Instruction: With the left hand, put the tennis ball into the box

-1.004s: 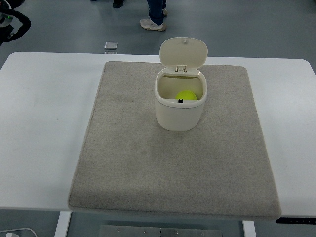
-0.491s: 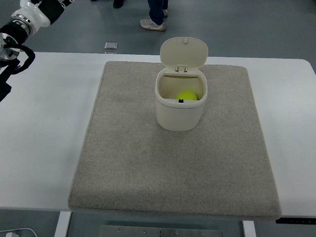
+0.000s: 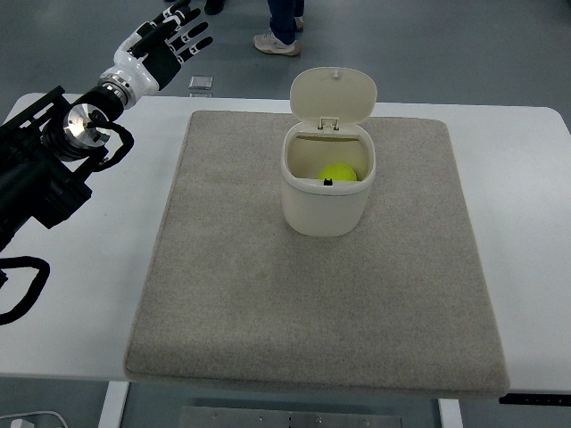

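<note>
Left hand [image 3: 168, 43], white with black fingers, spread wide and holding nothing, hovers past the surface's far-left edge. Yellow-green tennis ball [image 3: 338, 172] already sits inside cream plastic box [image 3: 326, 191] with flip lid up, so task looks done; next move likely just parking the arm. White surface [image 3: 80, 267] carries grey felt mat [image 3: 303, 303]; grey floor beyond, a person's shoe [image 3: 275, 44] visible.

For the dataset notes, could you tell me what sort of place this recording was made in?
Probably a robotics lab or test area: a white table with a grey mat stands on a bare grey floor, a person's shoes show beyond it, and the left hand reaches over the far corner.
</note>
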Controlling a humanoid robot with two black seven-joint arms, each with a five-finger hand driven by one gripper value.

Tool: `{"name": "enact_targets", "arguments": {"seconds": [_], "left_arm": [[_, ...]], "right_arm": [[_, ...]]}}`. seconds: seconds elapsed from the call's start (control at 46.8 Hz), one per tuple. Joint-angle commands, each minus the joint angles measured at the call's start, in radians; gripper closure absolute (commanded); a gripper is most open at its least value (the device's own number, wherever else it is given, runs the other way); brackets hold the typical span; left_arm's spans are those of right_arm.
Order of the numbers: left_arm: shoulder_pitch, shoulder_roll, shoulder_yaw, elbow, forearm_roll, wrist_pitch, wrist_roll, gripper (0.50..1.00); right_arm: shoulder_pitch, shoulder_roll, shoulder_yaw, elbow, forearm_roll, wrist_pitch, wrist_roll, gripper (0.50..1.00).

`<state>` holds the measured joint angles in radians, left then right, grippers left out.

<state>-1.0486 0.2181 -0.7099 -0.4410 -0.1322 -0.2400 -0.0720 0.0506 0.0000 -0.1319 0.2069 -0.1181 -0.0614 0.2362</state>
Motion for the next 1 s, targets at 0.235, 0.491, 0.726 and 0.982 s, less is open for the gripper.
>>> {"name": "enact_targets", "arguments": {"seconds": [0.235, 0.491, 0.726, 0.982], "left_arm": [[0.001, 0.001, 0.006, 0.042, 0.002, 0.008, 0.0, 0.579], [0.002, 0.001, -0.019, 0.042, -0.026, 0.008, 0.0, 0.574], [0.006, 0.0, -0.056, 0.044, -0.075, -0.009, -0.026, 0.538], [0.007, -0.002, -0.052, 0.065, -0.073, -0.002, -0.068, 0.536]], "right_arm": [[0.0, 0.0, 0.0, 0.0, 0.0, 0.0, 0.0, 0.56], [0.0, 0.0, 0.0, 0.0, 0.0, 0.0, 0.0, 0.562], [0.0, 0.0, 0.0, -0.001, 0.0, 0.0, 0.0, 0.562], [0.0, 0.0, 0.0, 0.0, 0.0, 0.0, 0.0, 0.562]]}}
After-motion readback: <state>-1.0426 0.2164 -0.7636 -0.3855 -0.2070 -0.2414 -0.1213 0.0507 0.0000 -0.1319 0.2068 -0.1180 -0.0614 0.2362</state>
